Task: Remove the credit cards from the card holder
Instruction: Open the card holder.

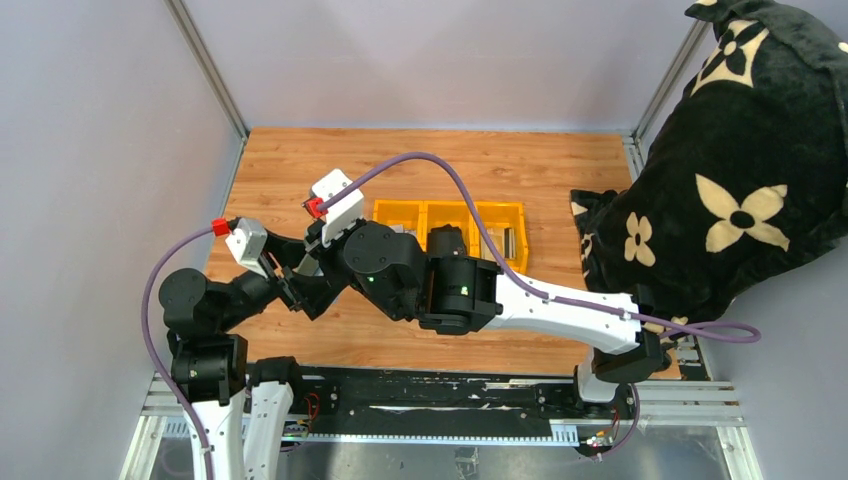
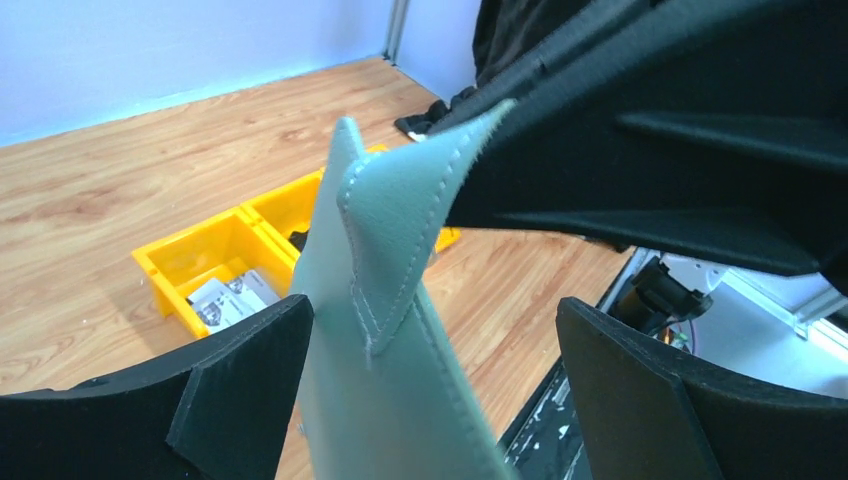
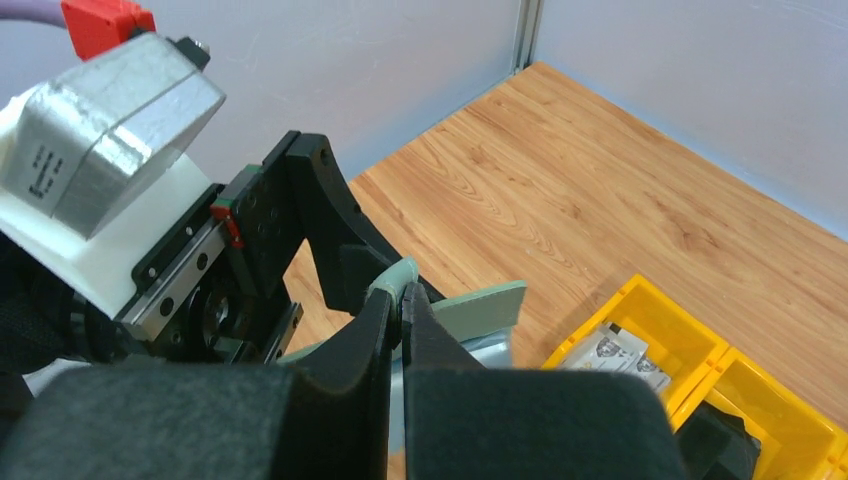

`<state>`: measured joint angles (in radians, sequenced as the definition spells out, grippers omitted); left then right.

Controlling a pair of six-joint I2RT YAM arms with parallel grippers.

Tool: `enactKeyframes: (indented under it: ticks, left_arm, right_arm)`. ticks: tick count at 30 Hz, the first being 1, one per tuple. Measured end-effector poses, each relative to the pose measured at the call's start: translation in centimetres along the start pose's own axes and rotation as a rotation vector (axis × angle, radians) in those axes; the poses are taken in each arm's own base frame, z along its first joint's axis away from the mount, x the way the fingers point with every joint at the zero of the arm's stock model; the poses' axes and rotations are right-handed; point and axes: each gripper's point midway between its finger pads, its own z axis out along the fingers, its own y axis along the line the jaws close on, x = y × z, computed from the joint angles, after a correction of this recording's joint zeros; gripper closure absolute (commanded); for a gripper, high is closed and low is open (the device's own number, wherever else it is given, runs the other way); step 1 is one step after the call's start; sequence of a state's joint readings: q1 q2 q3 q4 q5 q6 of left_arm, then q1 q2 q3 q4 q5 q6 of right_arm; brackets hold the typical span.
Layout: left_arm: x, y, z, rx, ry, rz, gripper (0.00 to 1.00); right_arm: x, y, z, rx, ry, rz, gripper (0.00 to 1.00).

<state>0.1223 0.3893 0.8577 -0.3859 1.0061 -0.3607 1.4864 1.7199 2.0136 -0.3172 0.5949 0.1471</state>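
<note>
The right hand pinches the upper edge of the grey-green card holder, its fingers pressed together. Yellow bins sit near the middle of the wooden surface, one holding printed slips.

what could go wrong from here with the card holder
The right gripper pinches only the top stitched corner of the card holder, so it may slip free. The left gripper stands open around it, one finger clear, so a slip would likely drop it onto the table.
</note>
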Motion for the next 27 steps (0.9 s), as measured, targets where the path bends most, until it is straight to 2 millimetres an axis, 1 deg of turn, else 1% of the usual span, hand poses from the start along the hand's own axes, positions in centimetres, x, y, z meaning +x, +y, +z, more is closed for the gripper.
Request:
enactKeyframes:
  ticks: [2,4,6,8,9,10,11,13,15,16,17,18,20,21,23,24,25,27]
  left_arm:
    - [0.1,-0.4,-0.1,0.017,0.005,0.011,0.06]
    - [0.3,-0.6,-0.2,0.024,0.012,0.026,0.15]
    - [0.4,-0.7,-0.4,0.026,0.018,0.047,0.3]
    - [0.4,-0.8,-0.5,0.025,0.02,0.056,0.48]
    - [0.4,-0.8,-0.5,0.023,0.021,0.063,0.61]
    - [0.4,-0.6,-0.5,0.016,0.022,0.069,0.67]
    - [0.5,-0.6,-0.5,0.011,0.022,0.061,0.75]
    - [0.4,-0.2,-0.5,-0.01,0.019,0.065,0.86]
    - [0.3,0.1,-0.5,-0.032,0.014,0.062,0.95]
    - [0.2,0.3,-0.5,-0.044,0.011,0.063,0.98]
    - [0.1,0.3,-0.5,-0.049,0.01,0.059,1.0]
    - [0.0,0.3,-0.6,-0.054,0.008,0.058,1.0]
    - [-0.2,0.2,-0.6,-0.053,0.002,0.052,1.0]
    - [-0.3,0.0,-0.6,-0.05,-0.002,0.043,1.0]
    - [-0.7,-0.3,-0.5,-0.041,-0.012,0.022,1.0]
    - [-0.9,-0.4,-0.5,-0.035,-0.021,0.012,1.0]
    - [-1.2,-0.7,-0.4,-0.029,-0.031,-0.002,1.0]
    - [-2.0,-1.0,-0.3,-0.015,-0.052,-0.038,1.0]
  right_arm:
    - [-0.3,0.0,0.0,-0.001,-0.007,0.006,1.0]
    - [-0.4,0.0,0.0,-0.002,-0.011,0.008,1.0]
    - [-0.4,0.1,0.0,-0.002,-0.011,0.008,1.0]
    - [-0.5,0.1,-0.1,-0.002,-0.014,0.01,1.0]
    - [-0.5,0.1,-0.1,-0.003,-0.014,0.01,1.0]
    - [-0.5,0.1,-0.1,-0.003,-0.014,0.01,1.0]
    - [-0.5,0.0,-0.1,-0.002,-0.014,0.01,1.0]
    - [-0.3,-0.1,-0.2,-0.002,-0.011,0.008,1.0]
    - [0.0,-0.2,-0.5,-0.004,-0.008,0.005,0.98]
    - [0.1,-0.3,-0.6,-0.008,-0.005,0.004,0.92]
    - [0.3,-0.2,-0.9,-0.02,-0.002,0.005,0.82]
    - [0.3,-0.3,-1.1,-0.031,-0.001,0.01,0.68]
    - [0.3,-0.2,-1.5,-0.082,0.002,0.029,0.53]
    - [0.4,-0.1,-1.8,-0.12,0.008,0.045,0.48]
    - [0.5,-0.5,-2.4,-0.201,0.018,0.091,0.37]
    - [0.9,-1.5,-2.7,-0.269,0.025,0.128,0.33]
    - [1.0,-1.8,-2.9,-0.281,0.031,0.137,0.3]
    - [1.5,-3.9,-3.3,-0.362,0.015,0.19,0.26]
